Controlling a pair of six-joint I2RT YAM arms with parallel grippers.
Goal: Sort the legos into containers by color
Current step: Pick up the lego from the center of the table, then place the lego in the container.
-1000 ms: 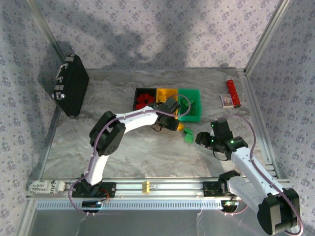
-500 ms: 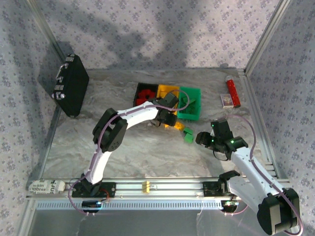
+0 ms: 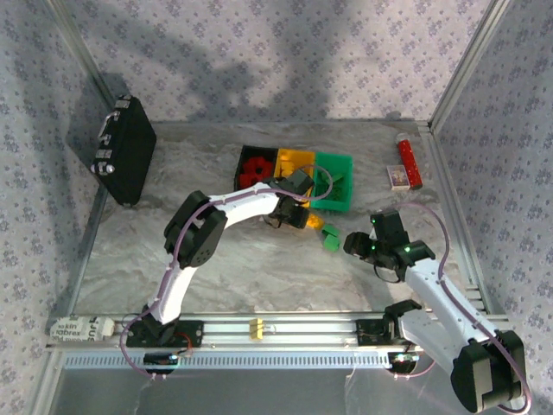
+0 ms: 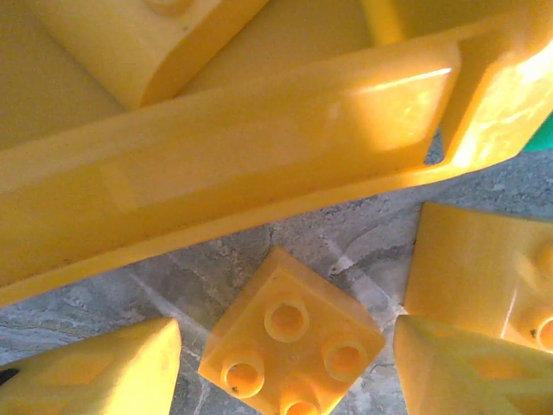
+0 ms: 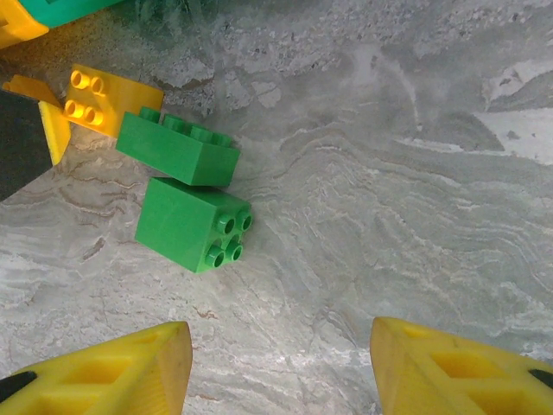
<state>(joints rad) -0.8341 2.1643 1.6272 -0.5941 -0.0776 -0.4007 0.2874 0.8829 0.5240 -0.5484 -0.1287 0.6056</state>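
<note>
Black, yellow and green containers stand side by side at the back. Red legos lie in the black one. My left gripper hangs low over the table just in front of the yellow container. Its jaws are open around a square yellow lego lying studs up, with narrow gaps on both sides. A second yellow lego lies to its right. My right gripper is open over bare table, short of two green legos and a yellow lego.
A black briefcase stands at the back left. A red tube and a small box lie at the back right. An aluminium rail runs along the near edge. Metal frame posts border both sides.
My left gripper has sunk a little lower to the table in front of the yellow container, its jaws narrowing around the yellow lego. The right arm has stayed still.
</note>
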